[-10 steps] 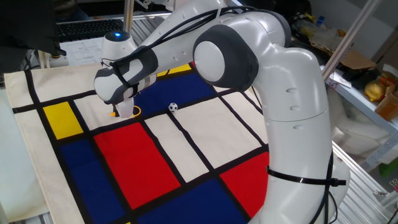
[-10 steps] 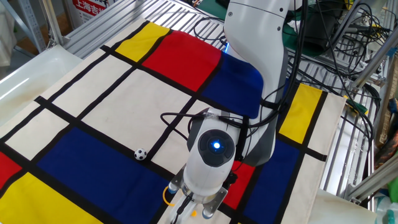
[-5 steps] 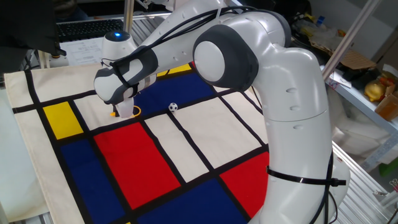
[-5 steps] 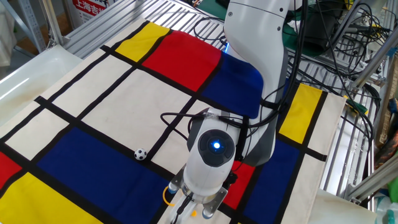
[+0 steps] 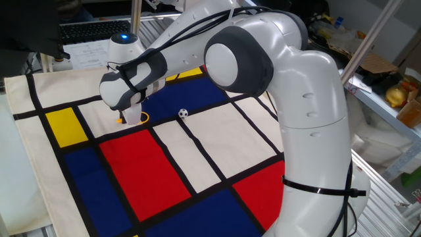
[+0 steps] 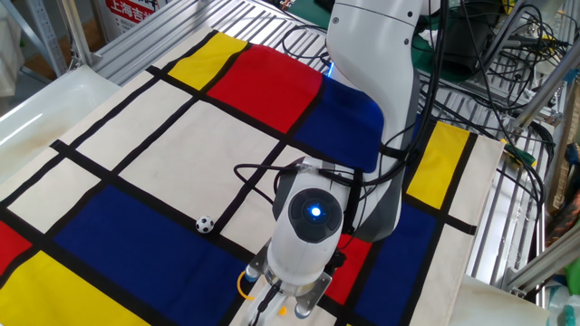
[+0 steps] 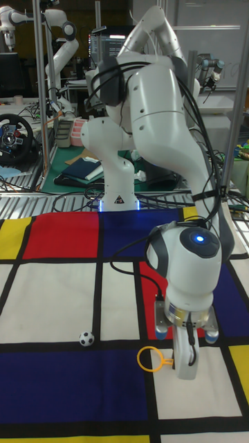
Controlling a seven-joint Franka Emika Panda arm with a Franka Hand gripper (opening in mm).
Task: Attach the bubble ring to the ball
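Observation:
The ball [image 5: 183, 113], tiny and white with black patches, rests on the cloth where a blue panel meets a white one; it also shows as the ball [image 6: 206, 224] and the ball [image 7: 86, 338]. The bubble ring [image 7: 150, 358] is a thin yellow hoop with a short orange handle, low over the cloth to the ball's side. My gripper [image 7: 181, 360] points straight down, its fingers together on the handle. In one fixed view the hoop [image 5: 143, 118] sticks out on one side of my gripper [image 5: 131, 118] and the orange tip on the other. A hand's width separates hoop and ball.
A cloth [image 5: 184, 158] of red, blue, yellow and white panels with black lines covers the table. My own arm's base [image 7: 117, 201] stands at the cloth's far edge. Cables [image 6: 489, 63] and a metal rack [image 6: 517, 208] lie beside it. A shelf with clutter [image 5: 395, 92] stands off the table.

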